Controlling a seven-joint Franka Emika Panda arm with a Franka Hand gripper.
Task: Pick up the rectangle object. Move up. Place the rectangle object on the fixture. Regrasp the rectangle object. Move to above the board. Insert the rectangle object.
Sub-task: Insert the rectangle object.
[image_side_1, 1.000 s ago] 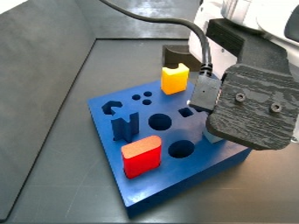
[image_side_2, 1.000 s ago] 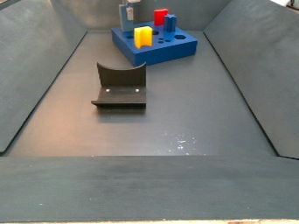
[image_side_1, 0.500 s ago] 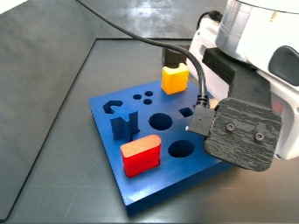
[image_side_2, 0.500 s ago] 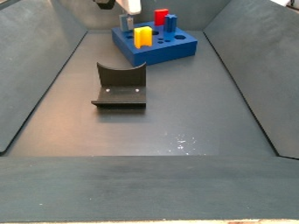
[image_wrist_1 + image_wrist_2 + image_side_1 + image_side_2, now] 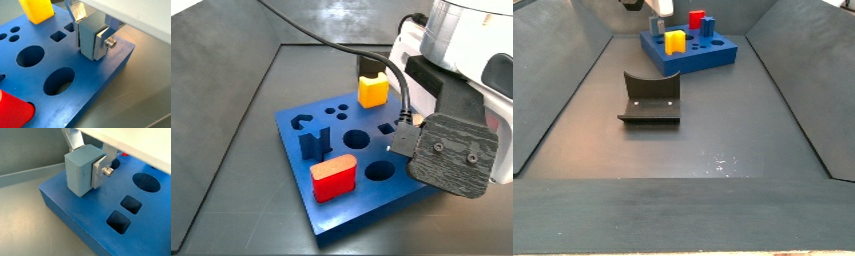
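Observation:
My gripper [image 5: 90, 29] is shut on the rectangle object [image 5: 89, 39], a slate grey-blue bar held upright between the silver fingers [image 5: 99, 169]. Both wrist views show the bar [image 5: 81, 172] standing over a corner of the bright blue board [image 5: 83, 85], its lower end meeting the board's top. I cannot tell whether that end sits in a hole. In a side view the arm's dark mount [image 5: 452, 152] hides the gripper and the bar above the board [image 5: 358, 208]. The dark fixture [image 5: 649, 100] stands on the floor in front of the board [image 5: 700, 62].
On the board stand a yellow block [image 5: 373, 90], a red block [image 5: 334, 178] and a darker blue notched block [image 5: 311, 140]. Square holes [image 5: 131, 203] and round holes [image 5: 59, 82] lie open near the bar. Sloped grey walls [image 5: 553, 90] enclose the floor.
Over the last second the arm's dark mount has come lower over the board's near corner. In the last half second almost nothing has moved.

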